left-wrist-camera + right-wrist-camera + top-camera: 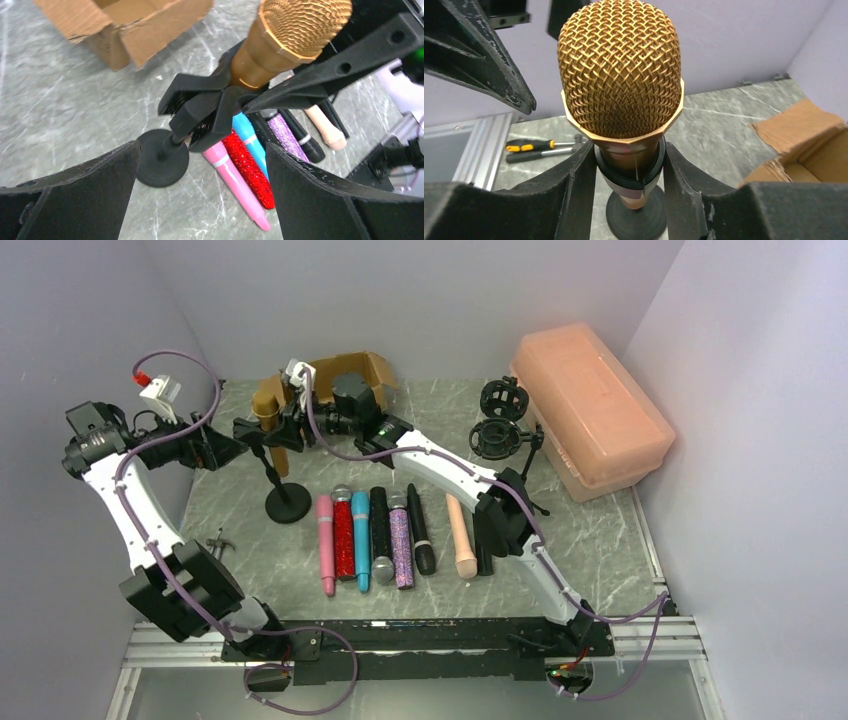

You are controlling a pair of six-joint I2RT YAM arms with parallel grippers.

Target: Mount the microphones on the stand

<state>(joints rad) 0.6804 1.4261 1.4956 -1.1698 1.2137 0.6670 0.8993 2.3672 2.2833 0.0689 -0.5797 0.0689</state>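
Grey-green marbled table point(610, 535), smooth. Peach translucent plastic box point(592, 405) with rounded lid at far right. Torn brown cardboard box point(365, 368) at the back. Black stand point(288, 503): flat round base, thin pole, spring clip on top. Gold microphone point(620, 70), woven mesh dome and tapered metallic body, sits head-up in that clip. Right gripper point(626, 157) clamped on the gold microphone just under the head, matte black fingers against both sides. Left gripper point(202, 147) spread wide beside the stand, holding nothing. Stick mics lie side by side on the table right of the base: glossy pink microphone point(326, 540); red glitter microphone point(344, 538); blue microphone point(360, 540); black microphone point(380, 525); purple glitter microphone point(401, 545); slimmer black microphone point(420, 530); peach microphone point(462, 535). Black ring-shaped shock mounts point(495, 437) stand near the peach box. Yellow-black screwdriver point(531, 145) lies flat on the table.
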